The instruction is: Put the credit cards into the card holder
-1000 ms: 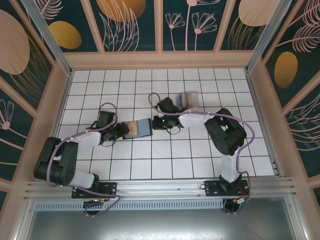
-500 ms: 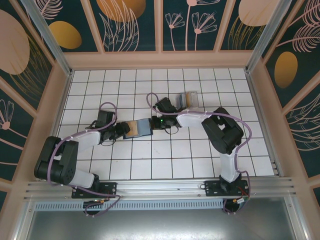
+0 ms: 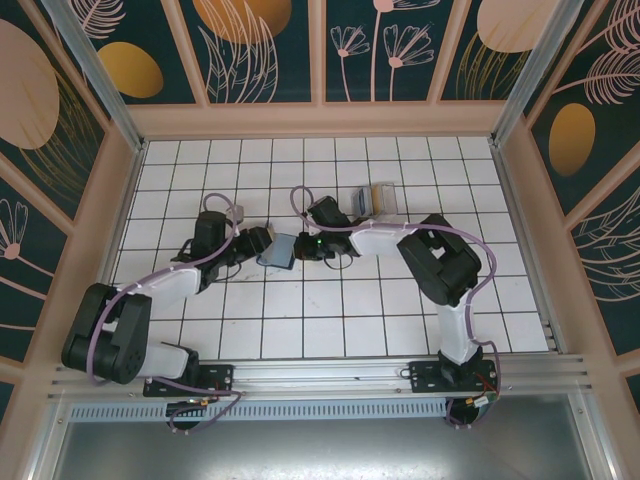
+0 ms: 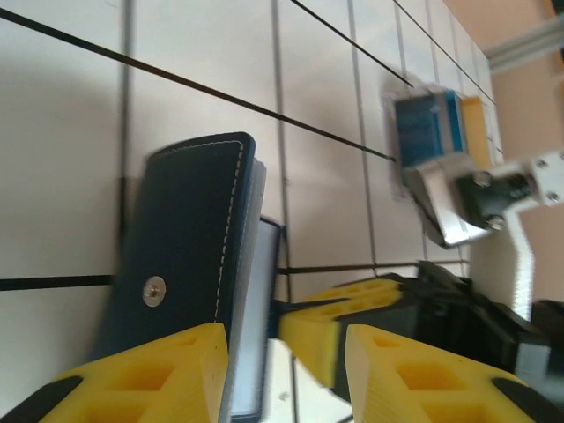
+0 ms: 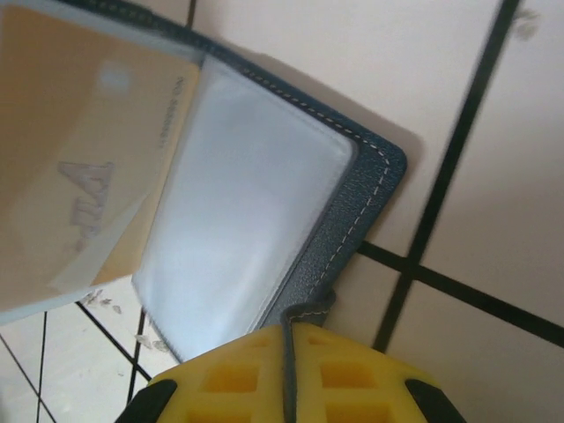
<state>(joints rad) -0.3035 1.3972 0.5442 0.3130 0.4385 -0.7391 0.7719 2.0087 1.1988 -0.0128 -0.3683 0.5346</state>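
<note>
The navy card holder (image 3: 281,251) stands half folded on the tiles between my two grippers. Its outer cover with a metal snap (image 4: 189,256) faces the left wrist camera. My right gripper (image 5: 289,339) is shut on the holder's small navy tab, and its yellow fingers (image 4: 330,326) show past the holder. My left gripper (image 4: 284,352) is open, one finger against the cover and the holder's edge in the gap. A beige credit card (image 5: 79,176) lies behind a clear sleeve (image 5: 247,211) inside the holder. More credit cards, blue and yellow, lie in a clear tray (image 4: 432,132).
The clear tray (image 3: 378,198) sits about two tiles behind and to the right of the holder. Both arms reach in low over the white tiled floor (image 3: 330,320). Wooden walls and metal posts ring the floor.
The holder, lying open and flat with the beige card showing, has been folded up. My left gripper moved back and right, its jaws narrowing slightly. The right gripper shifted left with the tab.
</note>
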